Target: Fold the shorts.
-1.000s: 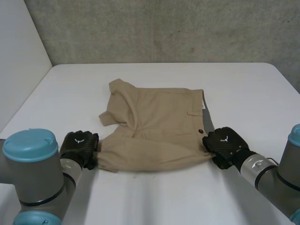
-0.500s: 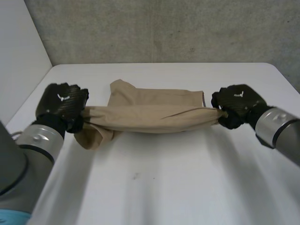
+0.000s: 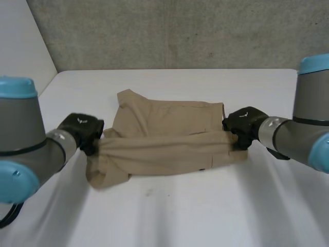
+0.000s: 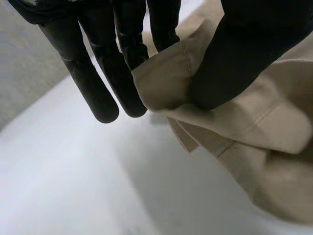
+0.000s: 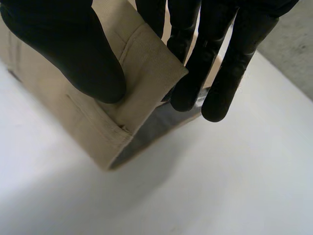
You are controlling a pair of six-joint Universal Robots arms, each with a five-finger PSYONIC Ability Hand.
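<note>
Now the tan shorts (image 3: pixel 164 139) lie on the white table (image 3: pixel 169 216), partly doubled over. A fold of cloth runs across them from one hand to the other, and the far layer lies flat behind it. The left hand (image 3: pixel 82 133) pinches the leg end of that fold. In its wrist view the thumb (image 4: pixel 244 54) presses a hemmed corner against the fingers (image 4: pixel 129 58), while the other fingers hang straight beside the cloth. The right hand (image 3: pixel 241 126) pinches the waistband end. In its wrist view its thumb clamps a waistband corner against its fingers, with grey lining showing underneath. A loose bit of leg sags onto the table beside the left hand. Both hands are raised above the table.
</note>
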